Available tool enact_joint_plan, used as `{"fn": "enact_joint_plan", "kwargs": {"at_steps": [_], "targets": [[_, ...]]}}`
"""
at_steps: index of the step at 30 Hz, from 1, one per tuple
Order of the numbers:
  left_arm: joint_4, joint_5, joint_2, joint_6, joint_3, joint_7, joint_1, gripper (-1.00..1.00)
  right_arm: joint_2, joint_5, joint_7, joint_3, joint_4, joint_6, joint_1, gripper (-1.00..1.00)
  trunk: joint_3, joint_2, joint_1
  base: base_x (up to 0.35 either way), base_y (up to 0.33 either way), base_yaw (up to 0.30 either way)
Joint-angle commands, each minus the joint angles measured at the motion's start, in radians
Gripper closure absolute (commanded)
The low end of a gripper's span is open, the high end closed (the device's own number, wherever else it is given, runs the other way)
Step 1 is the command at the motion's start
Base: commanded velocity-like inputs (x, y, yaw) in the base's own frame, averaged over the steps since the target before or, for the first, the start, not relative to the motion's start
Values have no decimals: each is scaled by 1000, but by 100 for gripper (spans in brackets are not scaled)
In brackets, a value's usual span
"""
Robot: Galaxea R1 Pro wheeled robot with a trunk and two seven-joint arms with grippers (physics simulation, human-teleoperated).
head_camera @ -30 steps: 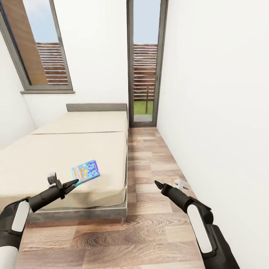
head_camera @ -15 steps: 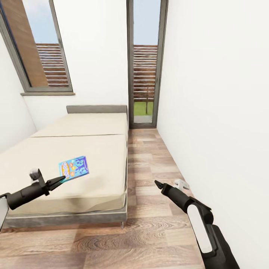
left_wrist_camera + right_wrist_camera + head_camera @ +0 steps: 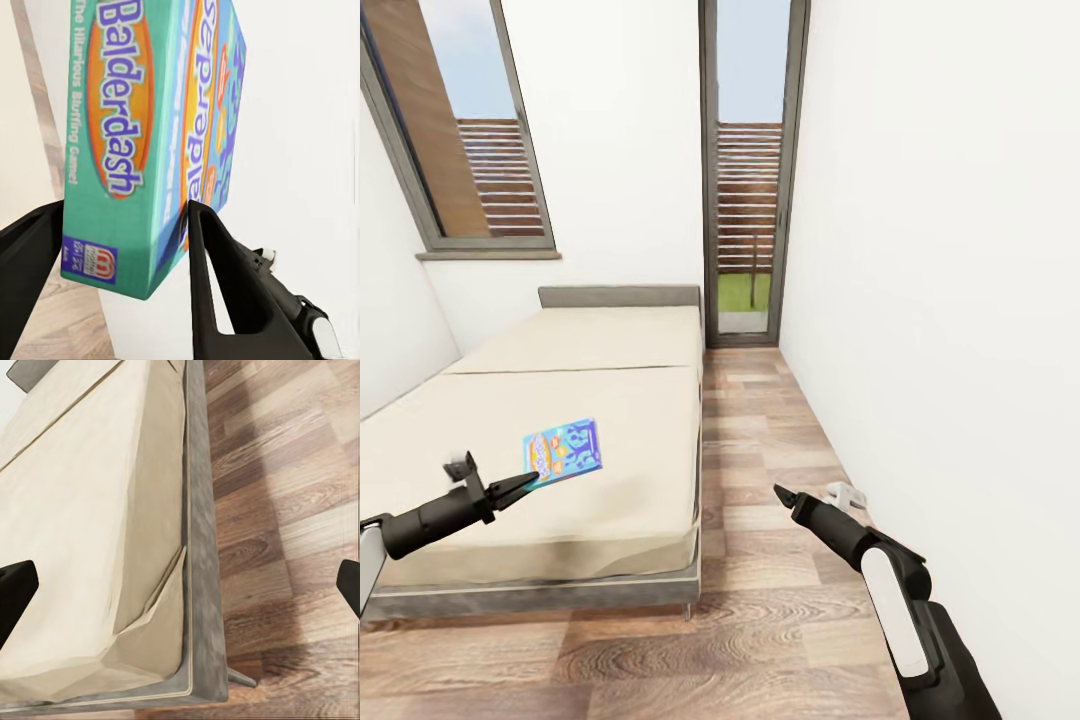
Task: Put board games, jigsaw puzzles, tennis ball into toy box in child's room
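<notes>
Left gripper (image 3: pixel 525 485) is closed on a corner of the blue board game (image 3: pixel 563 450), holding it up over the bed (image 3: pixel 620 440); in the left wrist view both fingers (image 3: pixel 217 270) pinch the box's narrow edge. Judgement: stiff, light cardboard, but a corner pinch may let it swing or slip; a grip nearer mid-edge would be safer. Right gripper (image 3: pixel 778 491) hangs over the wooden floor (image 3: pixel 760 600), fingers spread wide, holding nothing. White wall (image 3: pixel 960 300) stands close on the right, narrowing the room to turn.
</notes>
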Motion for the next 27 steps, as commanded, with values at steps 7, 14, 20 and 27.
{"fn": "enact_joint_plan", "kwargs": {"at_steps": [7, 14, 20, 27], "targets": [[1, -8, 2, 5, -1, -72, -1, 100, 2, -1, 2, -2, 2, -2, -1, -100, 12, 28, -16, 0, 0, 0], [0, -8, 0, 5, -9, -88, -1, 100, 3, 5, 1, 0, 9, -1, -1, -100, 33, 77, -42, 0, 0, 0], [-1, -9, 2, 5, -78, -89, -4, 100, 2, 8, -8, -2, 44, 6, 0, -100, 52, 119, -65, 0, 0, 0], [-2, -9, 4, 5, -92, -89, -4, 100, -9, 10, -8, -4, 79, 7, 1, -100, 74, 168, -92, -84, 0, 0]]}}
